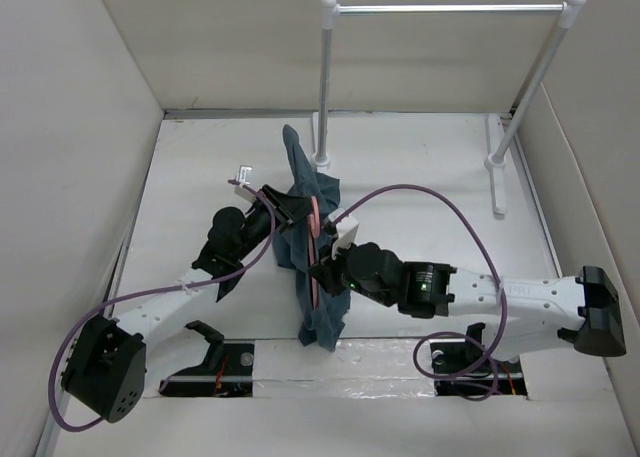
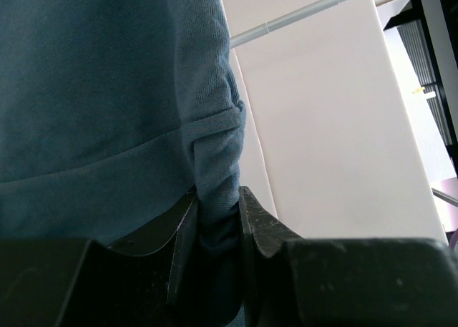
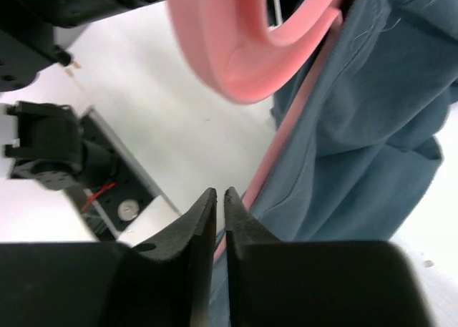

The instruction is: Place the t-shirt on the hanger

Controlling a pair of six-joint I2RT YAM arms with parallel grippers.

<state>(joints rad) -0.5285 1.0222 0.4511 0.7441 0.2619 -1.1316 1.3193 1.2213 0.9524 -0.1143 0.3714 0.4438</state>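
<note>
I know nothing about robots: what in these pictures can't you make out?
- Top view: the thin pale pink plastic hanger shows only as a sliver; the dark teal-blue cloth t-shirt covers the rest.
- Right wrist view: the hook is blurred and cut by the top edge. Whether the right gripper pinches the bar is hidden by its own fingers.
- Left wrist view: the left gripper clamps a fold; the edges cut off which part.

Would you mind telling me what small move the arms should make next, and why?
Probably ease the right pincer toward the cloth to push the hanger into the t-shirt. Its jaws seem pinched on the hanger's thin bar, which lies only along the cloth's edge, hook outside, while the left pincer clamps a fold, holding the cloth steady.
</note>
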